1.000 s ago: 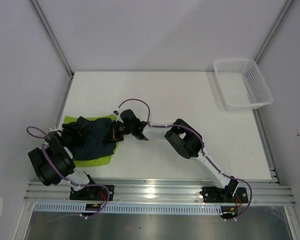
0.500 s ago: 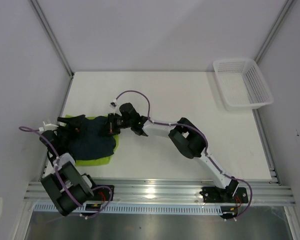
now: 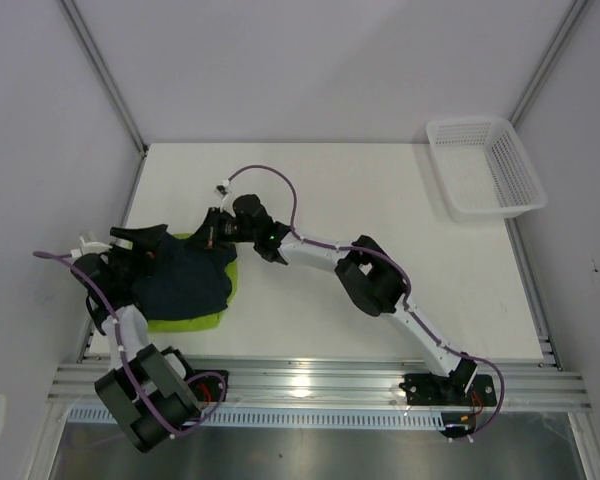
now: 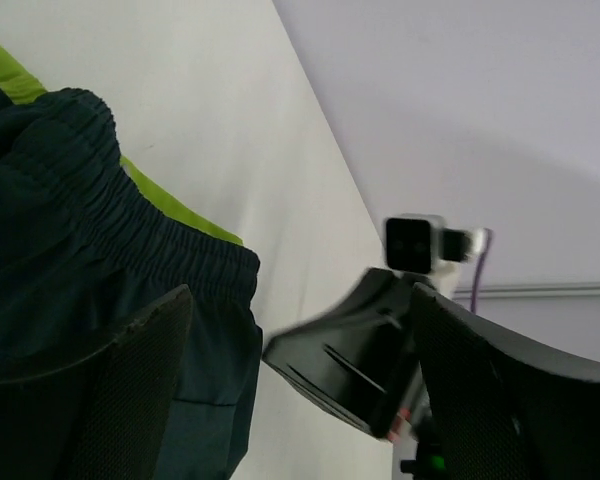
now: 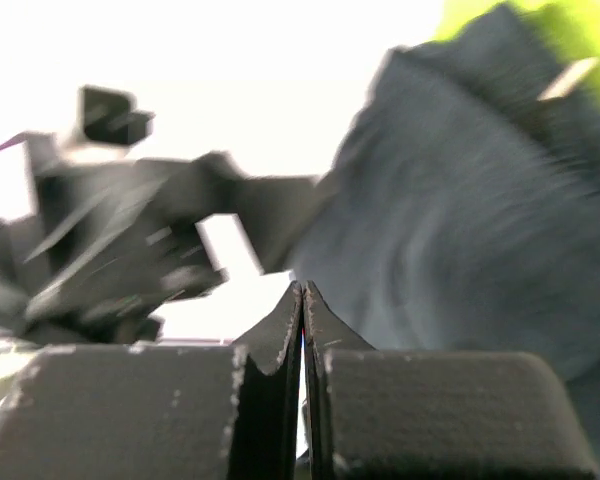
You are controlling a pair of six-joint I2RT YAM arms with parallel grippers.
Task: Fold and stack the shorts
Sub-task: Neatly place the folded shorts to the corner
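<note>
The dark navy shorts lie folded on top of the lime green shorts at the table's left side. Green shows along the near, right and far edges. My left gripper is open at the pile's far-left corner, holding nothing. In the left wrist view the left gripper frames the navy waistband, a green strip and the right gripper. My right gripper is shut and empty at the pile's far-right corner. In the right wrist view the right gripper has the navy fabric just beyond it.
A white mesh basket stands at the back right corner of the table. Grey walls close in the table on the left, back and right. The aluminium rail with both arm bases runs along the near edge.
My left gripper opened wider and rose over the pile's far-left corner. My right gripper slid away from me along the navy shorts' right edge, staying shut.
</note>
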